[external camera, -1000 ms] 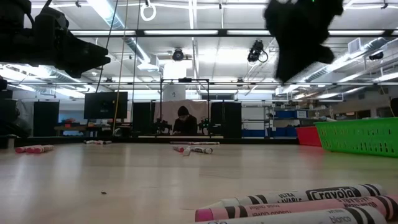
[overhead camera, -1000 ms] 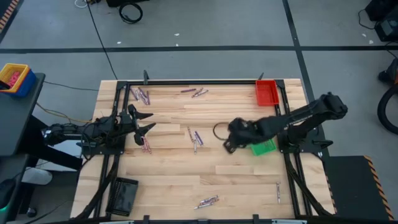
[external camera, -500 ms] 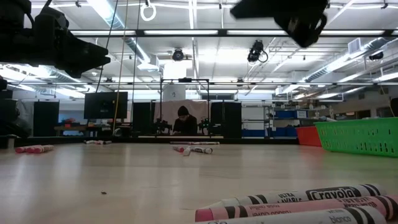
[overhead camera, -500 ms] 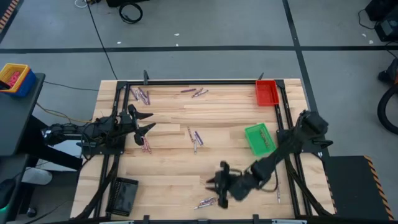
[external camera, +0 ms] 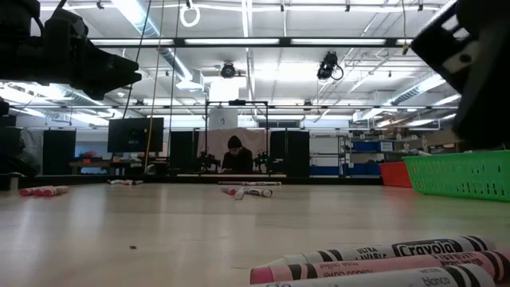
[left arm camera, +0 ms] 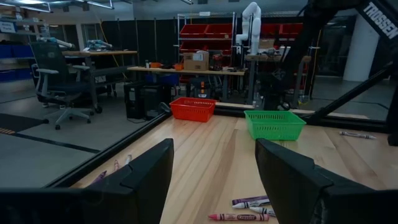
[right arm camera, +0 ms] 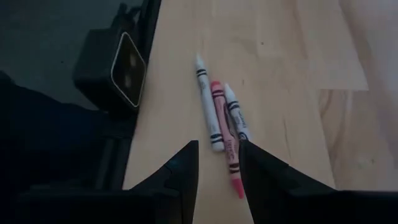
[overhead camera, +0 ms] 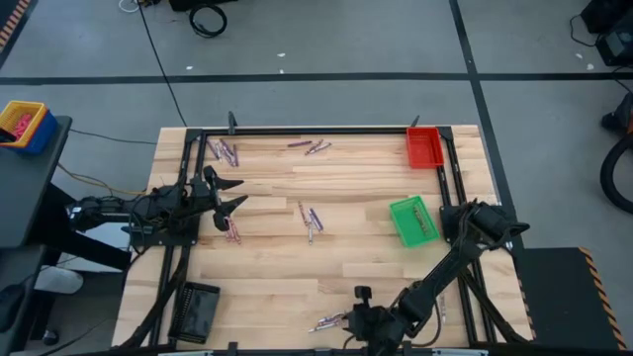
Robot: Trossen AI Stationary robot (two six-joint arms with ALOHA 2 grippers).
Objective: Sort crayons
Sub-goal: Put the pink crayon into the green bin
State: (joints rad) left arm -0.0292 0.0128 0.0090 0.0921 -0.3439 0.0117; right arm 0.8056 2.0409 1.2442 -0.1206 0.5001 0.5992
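Observation:
Crayons lie flat in small groups over the wooden table. Three of them [right arm camera: 219,127], two white ones with a pink one between, lie side by side near the near edge [overhead camera: 329,321], right in front of the low camera [external camera: 382,259]. My right gripper [right arm camera: 217,171] hangs open just above this group [overhead camera: 351,318], slanting down, and touches nothing. My left gripper [overhead camera: 235,195] waits open and level at the table's left side [left arm camera: 211,186]. Other crayon groups lie at the middle [overhead camera: 310,220], beside the left gripper [overhead camera: 231,229] and at the far edge [overhead camera: 226,150].
A green tray [overhead camera: 412,221] and a red tray [overhead camera: 423,146] stand on the right side. A black tray [overhead camera: 198,310] sits at the near left corner. A dark frame [overhead camera: 316,130] runs around the table. A single crayon [overhead camera: 442,305] lies near right. A person sits far behind [external camera: 235,153].
My right gripper has swung from beside the green tray toward the table's near edge and down, rolling as it went, and now hangs over the three crayons there. The crayons and the left arm have stayed still.

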